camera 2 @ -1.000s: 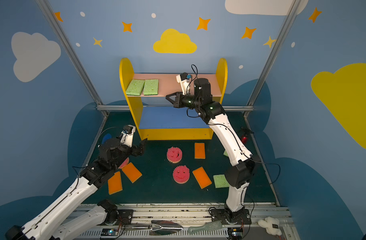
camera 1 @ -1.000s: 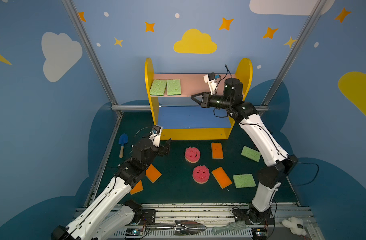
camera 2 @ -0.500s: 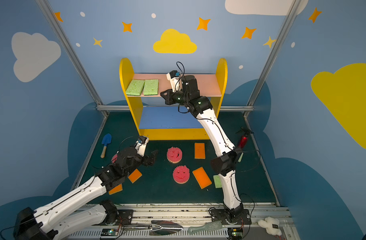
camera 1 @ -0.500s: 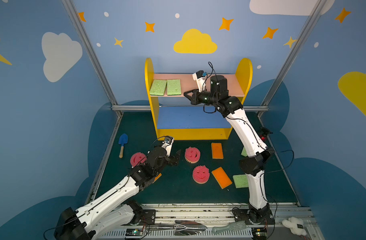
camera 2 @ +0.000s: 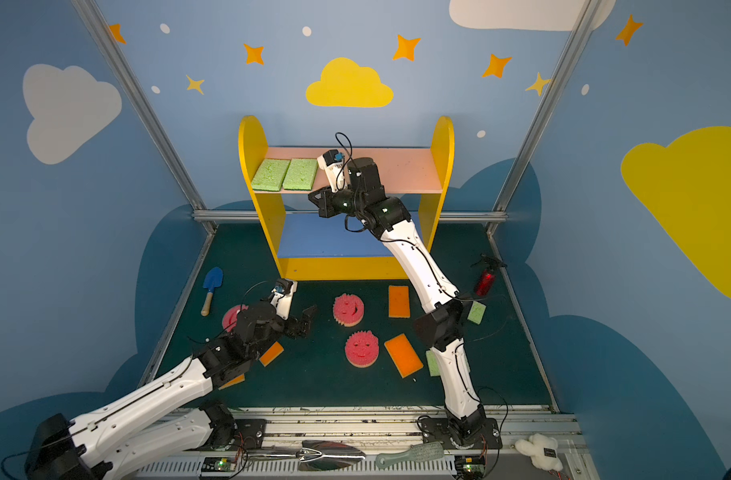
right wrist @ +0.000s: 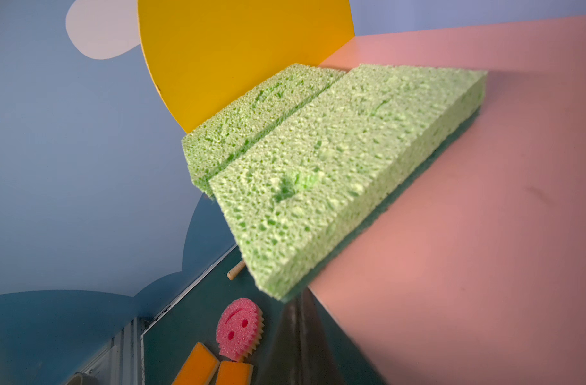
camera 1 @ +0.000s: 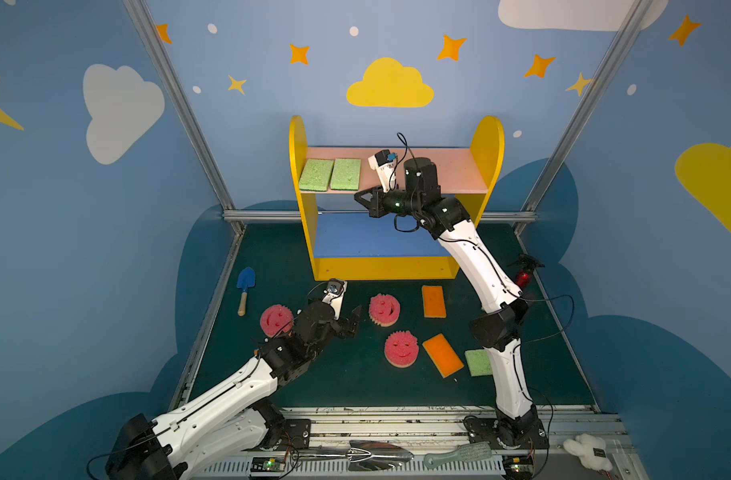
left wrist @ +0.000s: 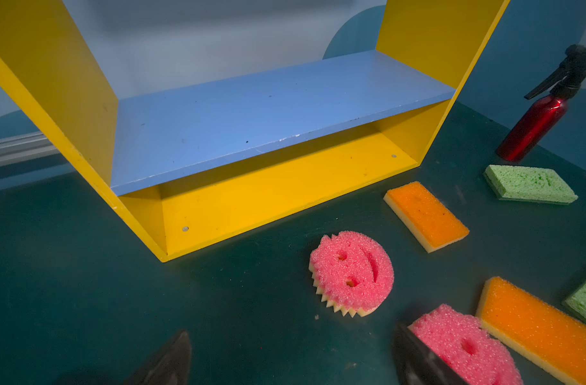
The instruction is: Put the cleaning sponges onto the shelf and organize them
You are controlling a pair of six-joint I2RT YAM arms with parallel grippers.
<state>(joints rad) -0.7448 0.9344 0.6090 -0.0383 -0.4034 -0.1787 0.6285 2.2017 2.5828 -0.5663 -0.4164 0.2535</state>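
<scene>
One surface (camera 1: 347, 386): dark green; carries the shelf and nine loose sponges
Shelf (camera 1: 380, 268): yellow, at the back wall; pink top board (camera 1: 455, 174) partly filled; blue middle board (camera 1: 368, 237) and base bare
Right fingers (camera 1: 357, 196): pressed together, nothing between them; at the front edge of the top board, by the near corner of the second green sponge (camera 1: 346, 174); contact cannot be told
Left fingers (camera 1: 356, 311): spread wide, empty; well above the surface, short of the near pink sponge (camera 1: 384, 309)
Shelved sponges: first green sponge (camera 1: 317, 174) against the side panel; the second flat beside it, touching
Loose pink sponges: the near one; front pink sponge (camera 1: 401, 349); far pink sponge (camera 1: 276, 320) behind the left arm
Loose orange sponges: four; two in the open (camera 1: 433, 301), two partly under the left arm (camera 2: 271, 353)
Loose green sponges: two by the right arm (camera 2: 476, 311)
Step in hand, judged: green row being squared up; a pink sponge being approached
Next move, judged: the left fingers must straddle a pink sponge, close on its soft rim, then lift it to a bare board
</scene>
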